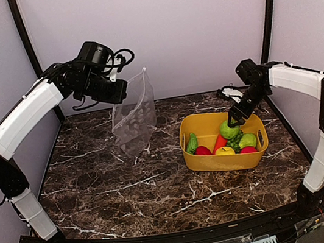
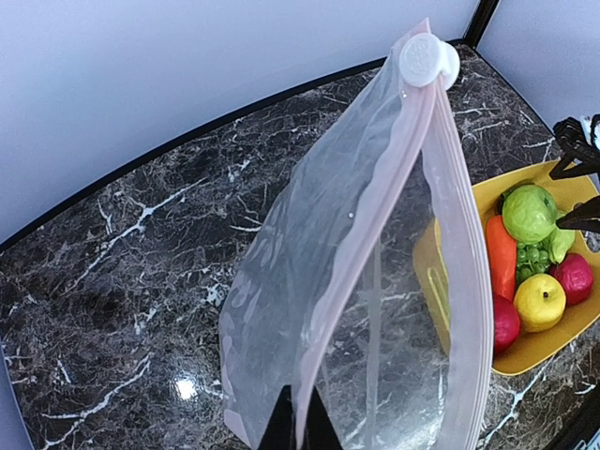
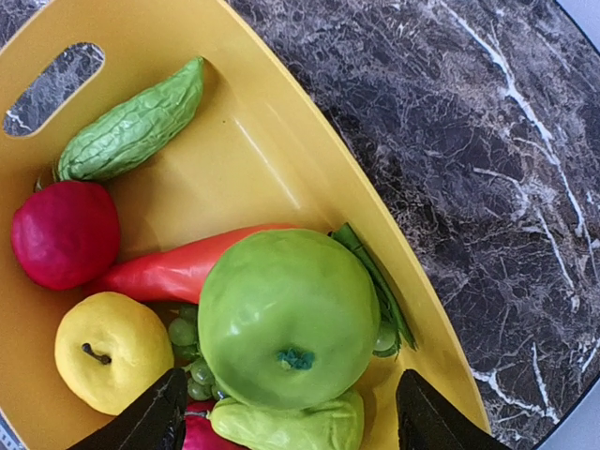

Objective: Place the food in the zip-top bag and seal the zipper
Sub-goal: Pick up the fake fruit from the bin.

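My left gripper is shut on the pinkish zipper of the clear dotted zip-top bag and holds it hanging above the table; its fingertips pinch the strip. The bag's mouth gapes and the white slider tab sits at the far end. My right gripper is open over the yellow basket. Its jaws straddle a green apple without touching it. The rest of the food lies under and around it: a yellow apple, a red ball, a green cucumber, an orange-red carrot and grapes.
The basket stands right of centre on the dark marble table and also shows in the left wrist view. Grey walls close off the back and both sides. The bag's lower end hangs close to the tabletop.
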You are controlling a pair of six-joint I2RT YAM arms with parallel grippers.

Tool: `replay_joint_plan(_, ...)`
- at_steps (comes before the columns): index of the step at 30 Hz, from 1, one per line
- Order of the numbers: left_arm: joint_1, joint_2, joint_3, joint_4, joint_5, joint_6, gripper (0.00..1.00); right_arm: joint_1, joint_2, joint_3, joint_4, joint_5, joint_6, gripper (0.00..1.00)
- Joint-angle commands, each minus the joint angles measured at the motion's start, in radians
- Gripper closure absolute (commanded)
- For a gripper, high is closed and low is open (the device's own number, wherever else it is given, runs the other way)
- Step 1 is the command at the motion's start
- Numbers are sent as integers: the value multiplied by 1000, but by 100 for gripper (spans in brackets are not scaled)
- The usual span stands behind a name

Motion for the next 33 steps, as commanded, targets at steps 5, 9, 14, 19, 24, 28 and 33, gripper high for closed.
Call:
replay_joint_plan(5, 4, -24, -64, 35, 65, -36, 99, -2, 88, 37, -2, -9, 23, 22)
replay_joint_plan(9, 4, -24, -75, 45, 80, -45, 99, -2, 118, 52, -1, -15, 31, 21)
replay_joint_plan(14, 4, -27, -80, 50, 88, -48, 99, -2, 148, 68, 4, -20, 38, 21)
replay_joint_plan(19, 4, -27, -82, 51, 90, -48, 99, -3, 164, 71, 4, -35, 41, 21)
replay_joint_plan(24, 4, -29, -88, 58, 93, -51, 99, -3, 168, 65, 4, -41, 41, 24)
replay_joint_plan(28, 4, -29, -95, 63, 98, -53, 99, -2, 166, 64, -2, -49, 40, 33)
replay_joint_plan(33, 4, -29, -99, 66, 99, -54, 99, -2, 135, 86, -27, -69, 49, 42)
